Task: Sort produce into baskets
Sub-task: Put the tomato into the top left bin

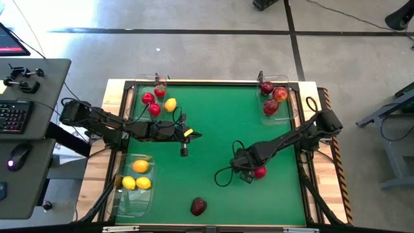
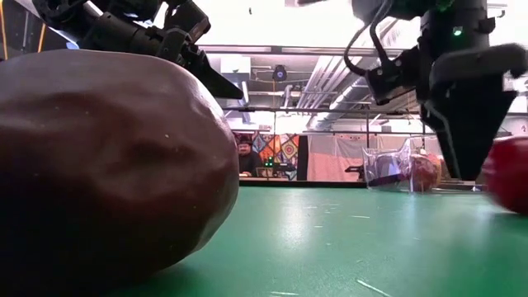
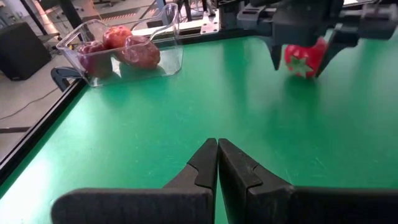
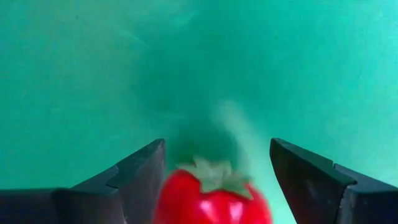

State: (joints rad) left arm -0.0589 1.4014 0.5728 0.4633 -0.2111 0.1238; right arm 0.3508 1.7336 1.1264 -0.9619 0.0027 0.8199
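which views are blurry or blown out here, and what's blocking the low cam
Low view: a dark red apple sits right at the lens, soft and filling the left half; ceiling lights behind are blown out. Right wrist view: green table hazy, small red fruit between the open end effector slightly soft. High view: even light.

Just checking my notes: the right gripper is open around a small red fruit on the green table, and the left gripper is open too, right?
Not quite. The left gripper is shut, as the left wrist view shows. The right gripper is indeed open around the small red fruit on the green table.
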